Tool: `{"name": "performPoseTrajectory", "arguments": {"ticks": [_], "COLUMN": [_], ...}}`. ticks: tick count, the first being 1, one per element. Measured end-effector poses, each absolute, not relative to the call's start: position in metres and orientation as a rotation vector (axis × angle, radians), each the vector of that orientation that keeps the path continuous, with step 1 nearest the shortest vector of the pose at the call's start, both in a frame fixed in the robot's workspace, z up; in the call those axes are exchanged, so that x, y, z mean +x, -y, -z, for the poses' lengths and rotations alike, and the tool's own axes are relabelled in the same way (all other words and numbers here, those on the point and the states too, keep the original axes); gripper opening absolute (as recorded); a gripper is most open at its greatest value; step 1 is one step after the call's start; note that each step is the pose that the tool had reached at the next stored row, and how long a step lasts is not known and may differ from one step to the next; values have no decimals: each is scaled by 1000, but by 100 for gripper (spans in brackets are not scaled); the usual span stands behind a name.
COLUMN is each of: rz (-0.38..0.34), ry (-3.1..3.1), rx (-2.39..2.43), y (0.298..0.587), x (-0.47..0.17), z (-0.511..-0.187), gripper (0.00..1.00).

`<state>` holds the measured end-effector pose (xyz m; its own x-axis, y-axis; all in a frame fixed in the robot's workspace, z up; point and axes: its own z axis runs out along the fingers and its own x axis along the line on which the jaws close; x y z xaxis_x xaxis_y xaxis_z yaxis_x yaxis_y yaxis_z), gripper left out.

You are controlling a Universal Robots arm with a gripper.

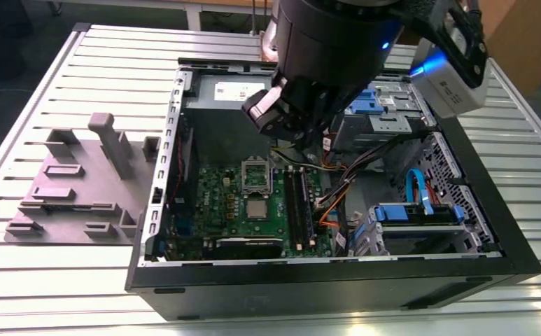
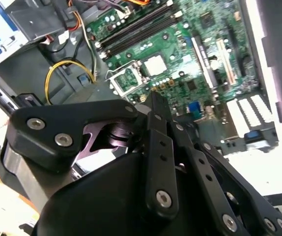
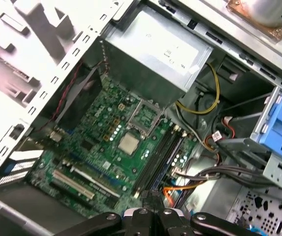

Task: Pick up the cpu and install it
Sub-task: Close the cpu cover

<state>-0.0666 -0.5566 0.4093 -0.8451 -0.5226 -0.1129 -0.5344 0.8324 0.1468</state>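
Cpu [image 1: 257, 208] | exterior view: flat on green motherboard [image 1: 209, 194], in socket [image 1: 254, 173] | first wrist view: hand [image 3: 153, 199] fingers together, empty, apart from cpu | second wrist view: cpu lies in socket, hand clear of it

The cpu [image 1: 257, 208] is silvery-grey with a pale rim; the motherboard [image 1: 219, 203] is green, the case [image 1: 345, 287] black. The tabletop [image 1: 55, 280] is white with ribbed stripes, the blocks [image 1: 74, 196] grey, the drive bracket [image 1: 410, 212] blue.
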Motion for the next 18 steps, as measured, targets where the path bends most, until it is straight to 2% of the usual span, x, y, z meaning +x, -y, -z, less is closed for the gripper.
{"name": "performPoseTrajectory", "arguments": {"ticks": [9, 18], "rz": [-266, -266], "ry": [-2942, -2942], "rx": [-850, -850], "y": [539, 538], "x": [-65, -65], "z": [-393, -390], "gripper": [10, 10]}}
